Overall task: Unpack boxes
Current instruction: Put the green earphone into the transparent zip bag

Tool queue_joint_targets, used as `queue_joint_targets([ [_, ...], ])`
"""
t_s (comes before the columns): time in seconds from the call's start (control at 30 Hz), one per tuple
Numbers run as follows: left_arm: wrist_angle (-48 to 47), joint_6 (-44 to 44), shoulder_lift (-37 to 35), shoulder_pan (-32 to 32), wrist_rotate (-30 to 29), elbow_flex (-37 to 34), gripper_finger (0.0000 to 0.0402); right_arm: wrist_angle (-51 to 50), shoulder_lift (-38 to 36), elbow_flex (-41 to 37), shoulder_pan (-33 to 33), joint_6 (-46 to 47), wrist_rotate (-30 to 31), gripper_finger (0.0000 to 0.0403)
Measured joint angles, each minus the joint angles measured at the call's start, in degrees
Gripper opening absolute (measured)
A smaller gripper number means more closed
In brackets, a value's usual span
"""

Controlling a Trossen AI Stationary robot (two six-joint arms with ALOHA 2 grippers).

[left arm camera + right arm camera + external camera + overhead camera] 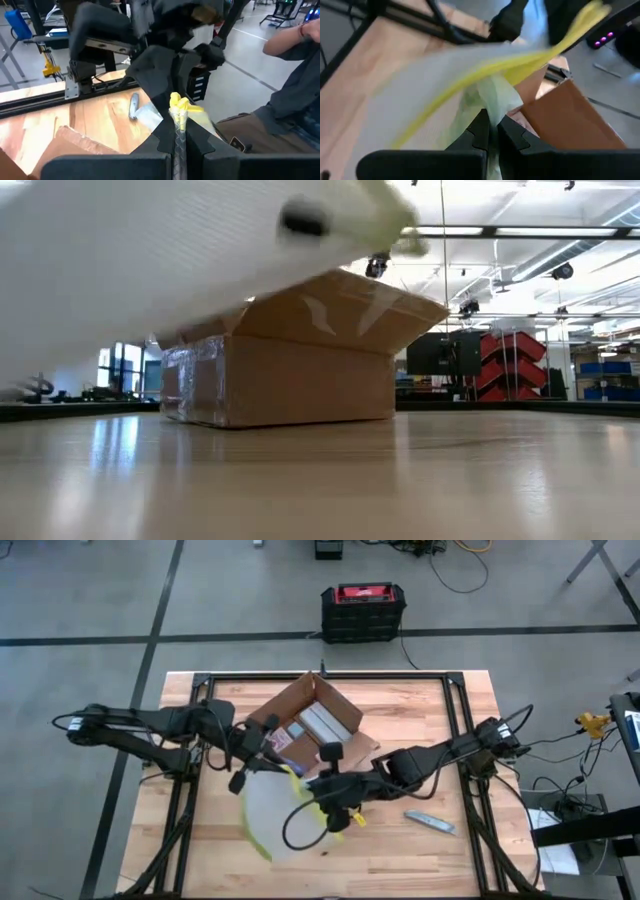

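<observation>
Gleaming wooden table (330,480) — red shelving (512,360) behind

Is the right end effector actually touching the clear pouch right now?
Touching. The right wrist view shows the right end effector with its fingers shut on the clear pouch, the pale plastic bunched between them with no gap.

This is a robotics lab inside a large industrial hall, not a home. The wooden table (420,850) stands in a black metal frame on a grey concrete floor (90,600) marked with dark lines, and loose cables (455,565) and a black-and-red case (363,610) lie on the floor near it. Across the table I see red racks (510,360) with blue bins (605,380), ceiling lights, and a person (295,70) close to the rig.
</observation>
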Motion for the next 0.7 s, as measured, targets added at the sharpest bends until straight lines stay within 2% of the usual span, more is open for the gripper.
queue_joint_targets([
  [0.1,-0.09,-0.02,1.07,0.00,-0.40,0.00,0.0000,1.76,0.29,0.00,-0.13,1.87,-1.24,0.0000],
  [0.27,2.00,1.19,0.62,-0.01,-1.14,0.36,0.0000,1.90,1.58,-0.07,-1.01,6.86,-10.37,0.0000],
  [0.5,-8.16,2.49,-0.18,0.00,-16.49,6.83,0.0000,3.15,2.52,-0.11,-1.01,7.45,-10.48,0.0000],
  [0.7,-10.02,1.67,-0.15,-0.87,-16.86,8.31,0.0000,3.18,3.37,-1.62,-1.92,5.06,-16.38,0.0000],
])
